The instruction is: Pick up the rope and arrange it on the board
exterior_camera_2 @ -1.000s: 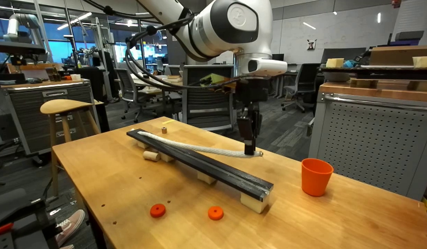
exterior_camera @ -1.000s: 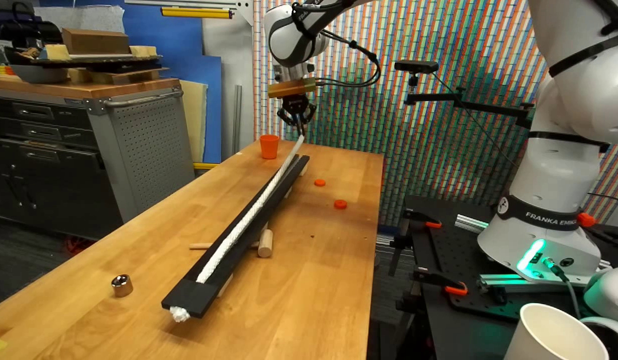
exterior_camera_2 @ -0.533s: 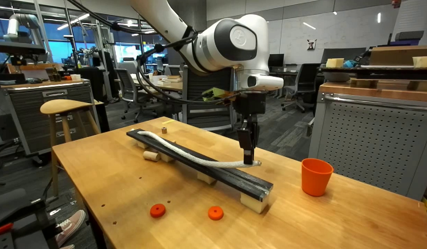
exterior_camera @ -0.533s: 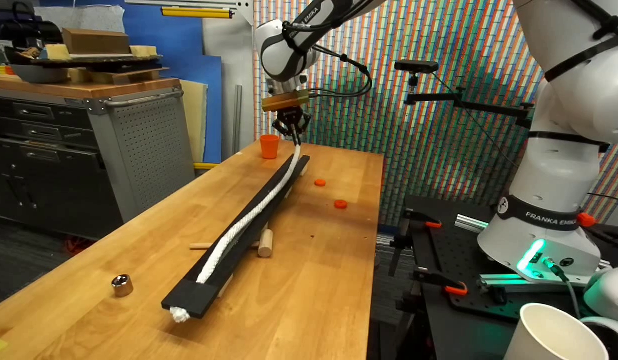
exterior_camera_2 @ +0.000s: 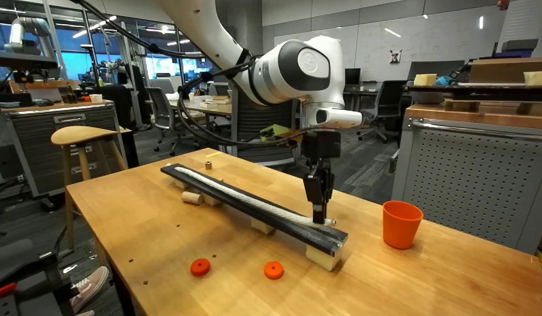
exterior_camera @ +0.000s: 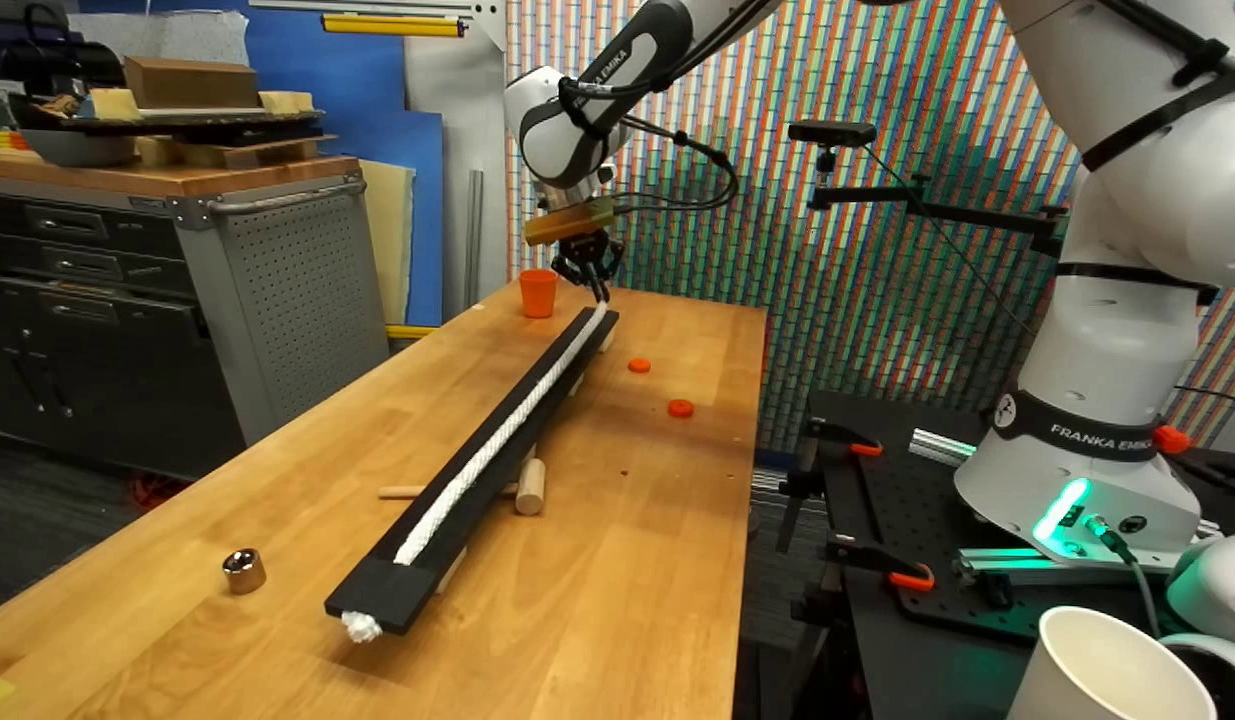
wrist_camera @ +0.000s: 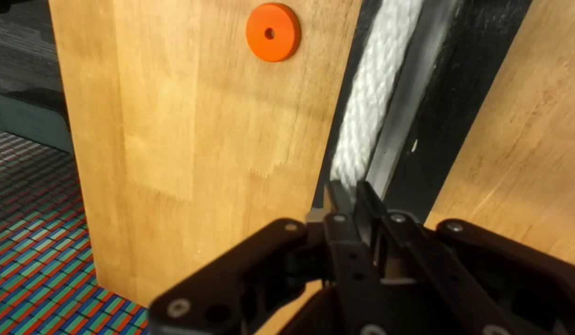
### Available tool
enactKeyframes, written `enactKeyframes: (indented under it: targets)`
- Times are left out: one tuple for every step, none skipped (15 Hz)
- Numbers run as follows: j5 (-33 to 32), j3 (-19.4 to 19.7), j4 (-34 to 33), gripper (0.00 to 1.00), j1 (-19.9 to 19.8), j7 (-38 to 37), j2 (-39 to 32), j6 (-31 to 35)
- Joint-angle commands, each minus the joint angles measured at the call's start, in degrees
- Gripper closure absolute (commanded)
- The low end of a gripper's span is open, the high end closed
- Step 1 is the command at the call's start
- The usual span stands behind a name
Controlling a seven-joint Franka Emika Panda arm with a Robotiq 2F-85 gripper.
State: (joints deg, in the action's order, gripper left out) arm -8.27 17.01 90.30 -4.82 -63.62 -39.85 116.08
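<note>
While a thick white braided rope (exterior_camera_2: pixel 253 201) is pinched near its tip by the black two-fingered gripper (exterior_camera_2: pixel 320 219), right of centre in an exterior view, most of its length is laid along the long narrow black board (exterior_camera_2: pixel 275 220). The gripped tip is raised just above the board's lower-right end.

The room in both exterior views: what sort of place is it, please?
Probably a robotics laboratory: there is a white jointed robot arm, what looks like another, pale grey robot arm far behind, and a grey perforated-metal drawer cabinet.
</note>
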Motion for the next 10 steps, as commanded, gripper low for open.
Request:
enactKeyframes:
  targets:
    - [-1.06,1.02,-2.99,0.98,0.01,-2.93,-2.16,-2.02]
    - [-1.04,0.99,-3.05,0.98,0.02,-3.52,-2.47,-1.82]
    - [-0.86,0.86,-3.23,0.98,-0.01,-4.05,-2.87,-1.7]
    - [-0.75,0.81,-3.5,0.98,-0.01,-4.66,-3.28,-1.76]
    - [-0.48,0.71,-3.85,0.98,-0.07,-5.25,-3.67,-1.78]
    - [-0.17,0.63,-4.31,0.98,-0.14,-5.99,-4.09,-1.8]
    - [-0.06,0.66,-4.76,0.98,-0.14,-6.87,-4.52,-1.86]
    - [0.16,0.59,-5.13,0.98,-0.22,-7.64,-4.85,-1.85]
    - [0.25,0.61,-5.55,0.98,-0.22,-8.55,-5.22,-1.88]
    - [0.25,0.62,-5.81,0.98,-0.21,-9.39,-5.44,-1.69]
